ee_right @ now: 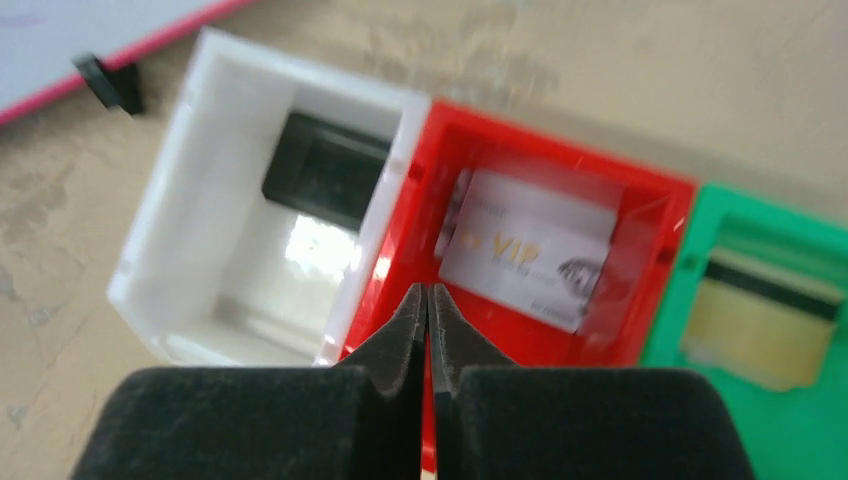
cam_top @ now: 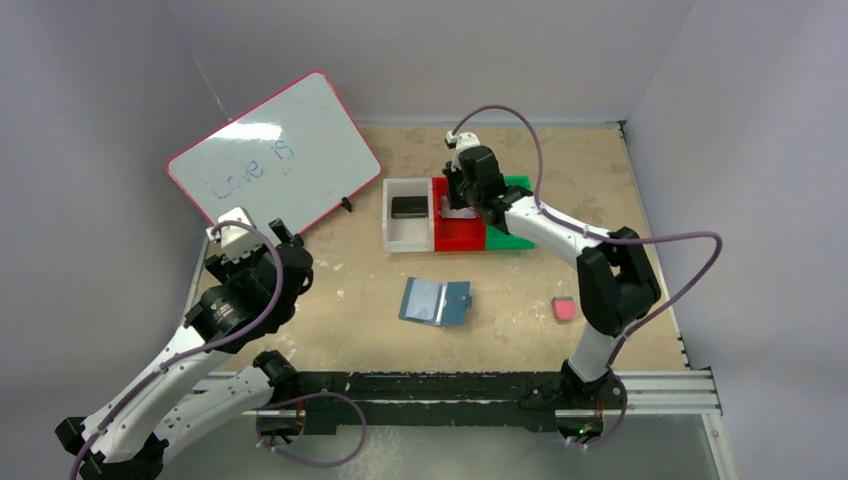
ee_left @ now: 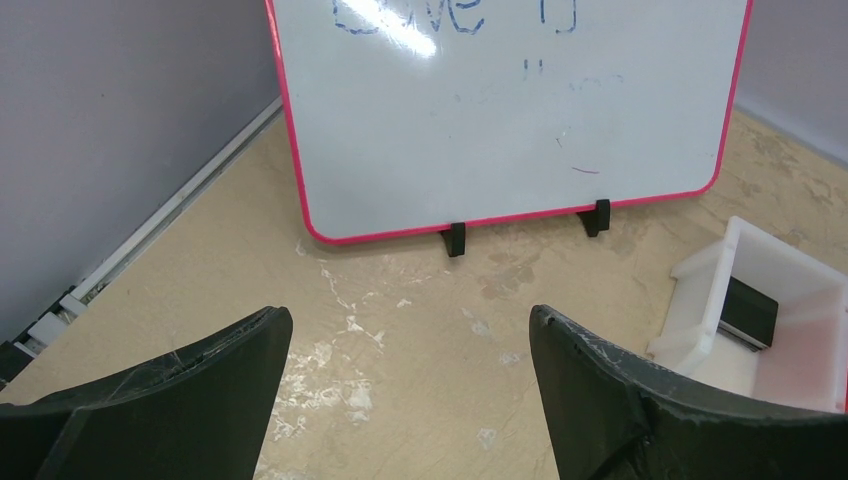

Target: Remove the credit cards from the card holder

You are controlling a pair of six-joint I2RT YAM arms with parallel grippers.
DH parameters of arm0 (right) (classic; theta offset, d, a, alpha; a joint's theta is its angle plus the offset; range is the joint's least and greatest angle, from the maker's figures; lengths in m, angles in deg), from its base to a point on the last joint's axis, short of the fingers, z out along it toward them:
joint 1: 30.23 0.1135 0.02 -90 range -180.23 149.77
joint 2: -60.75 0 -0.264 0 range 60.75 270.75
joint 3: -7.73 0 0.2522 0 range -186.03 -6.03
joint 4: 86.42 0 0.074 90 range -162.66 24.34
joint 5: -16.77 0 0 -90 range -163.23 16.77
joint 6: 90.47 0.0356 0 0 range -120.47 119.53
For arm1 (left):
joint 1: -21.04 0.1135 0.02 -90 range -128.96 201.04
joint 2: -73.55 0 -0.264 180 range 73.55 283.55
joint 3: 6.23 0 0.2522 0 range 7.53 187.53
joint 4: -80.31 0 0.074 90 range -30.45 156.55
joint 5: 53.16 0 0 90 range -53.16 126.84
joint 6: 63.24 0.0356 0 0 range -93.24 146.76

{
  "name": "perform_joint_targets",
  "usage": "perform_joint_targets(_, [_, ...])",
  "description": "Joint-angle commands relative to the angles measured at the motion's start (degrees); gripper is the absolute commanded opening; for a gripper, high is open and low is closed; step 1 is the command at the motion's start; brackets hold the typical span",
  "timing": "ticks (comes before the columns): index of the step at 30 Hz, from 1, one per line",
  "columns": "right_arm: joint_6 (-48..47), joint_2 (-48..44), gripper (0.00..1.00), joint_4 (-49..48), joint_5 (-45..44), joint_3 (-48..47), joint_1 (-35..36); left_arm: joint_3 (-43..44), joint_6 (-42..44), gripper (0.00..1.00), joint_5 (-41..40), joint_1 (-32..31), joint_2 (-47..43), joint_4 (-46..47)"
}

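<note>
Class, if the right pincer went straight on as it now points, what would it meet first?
Probably the red plastic bin, at its wall nearest the white plastic bin, beside the silvery card; depth unclear.

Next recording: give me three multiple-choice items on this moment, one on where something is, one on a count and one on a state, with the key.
1. The silvery card lies in:
A. the white bin
B. the red bin
C. the green bin

2. How many bins hold a card?
A. one
B. two
C. three

3. The right gripper is:
A. wide open
B. shut on nothing
C. shut on a card

Key:
1 B: the right wrist view shows the silvery card inside the red bin.
2 C: a black card sits in the white bin, the silvery card in the red bin and a gold card in the green bin.
3 B: its fingertips meet over the red bin's near wall with nothing between them.
</note>
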Motion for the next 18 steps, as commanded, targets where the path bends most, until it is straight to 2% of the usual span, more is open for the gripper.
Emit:
perform_joint_targets(1, [12.0,3.0,0.0,6.7,2.2,-0.5,0.2,1.4,0.9,0.89,-0.4,0.7,0.9,1.0])
perform_joint_targets(11, [13.9,9.5,0.0,12.0,-6.3,-3.1,1.1,1.3,1.4,0.89,0.1,1.1,0.6,1.4])
perform_joint_targets(18, [14.6,13.8,0.0,11.2,-10.0,-5.0,2.0,1.3,1.6,0.89,0.3,1.2,0.6,1.6])
